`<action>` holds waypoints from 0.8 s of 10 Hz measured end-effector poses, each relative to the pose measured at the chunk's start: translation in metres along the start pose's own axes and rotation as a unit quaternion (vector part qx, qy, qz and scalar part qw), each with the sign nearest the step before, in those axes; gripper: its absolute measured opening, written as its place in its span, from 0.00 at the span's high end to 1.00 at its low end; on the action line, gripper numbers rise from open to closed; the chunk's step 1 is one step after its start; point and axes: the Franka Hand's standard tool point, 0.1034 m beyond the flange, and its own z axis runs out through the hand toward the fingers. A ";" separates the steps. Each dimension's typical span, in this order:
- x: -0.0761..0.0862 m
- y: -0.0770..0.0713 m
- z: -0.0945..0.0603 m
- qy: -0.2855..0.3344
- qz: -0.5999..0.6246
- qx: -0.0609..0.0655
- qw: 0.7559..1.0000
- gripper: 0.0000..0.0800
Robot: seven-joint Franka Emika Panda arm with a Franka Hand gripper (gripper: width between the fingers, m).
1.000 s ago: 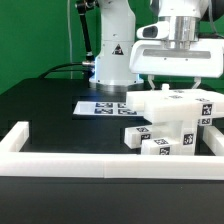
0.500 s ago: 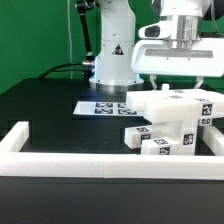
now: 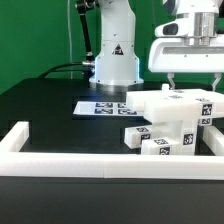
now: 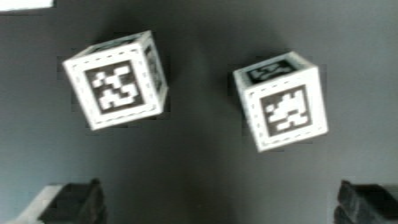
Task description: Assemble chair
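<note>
Behind the heap of chair parts point(image 3: 168, 120), at the exterior view's right, the end effector point(image 3: 195, 84) hung with its jaws spread wide and nothing between them. The parts lay bunched on the black surface point(image 3: 50, 110), a flat slab point(image 3: 165, 100) resting over several tagged blocks. They sat close inside the white border rail point(image 3: 60, 160) and just to the exterior view's right of the marker board point(image 3: 100, 107). Whether any parts were joined could not be told. The wrist view looked down on a first block point(image 4: 121, 80) and a second block point(image 4: 281, 100), apart from each other and each turned at its own angle. The dark fingertips point(image 4: 71, 205) showed at the margin, with neither block between them.

The step in hand looked like an approach for a pick. To do it well, one block should be chosen and the wrist turned until the jaws stood square to two flat opposite faces. A diagonal grip on a skewed block would likely twist it as the jaws shut. The descent should be centred so both fingers passed clear of the neighbouring block and of the slab's edge, whose clearance the wrist view did not show. Closing should wait until the fingers reached well down the sides, since a shallow pinch on smooth plastic might slip.
</note>
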 end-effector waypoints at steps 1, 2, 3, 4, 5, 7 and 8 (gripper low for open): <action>-0.001 0.001 0.001 -0.002 -0.001 -0.001 1.000 0.19; -0.001 0.001 0.001 -0.002 -0.001 -0.001 1.000 0.19; -0.001 0.000 0.001 -0.001 -0.007 -0.001 1.000 0.19; -0.004 -0.005 0.004 -0.003 -0.028 -0.002 1.000 0.19; -0.003 -0.009 0.006 -0.003 -0.043 -0.002 0.999 0.19; 0.000 -0.012 0.008 0.000 -0.069 0.000 0.998 0.19; 0.003 -0.010 0.005 0.001 -0.065 0.001 0.998 0.19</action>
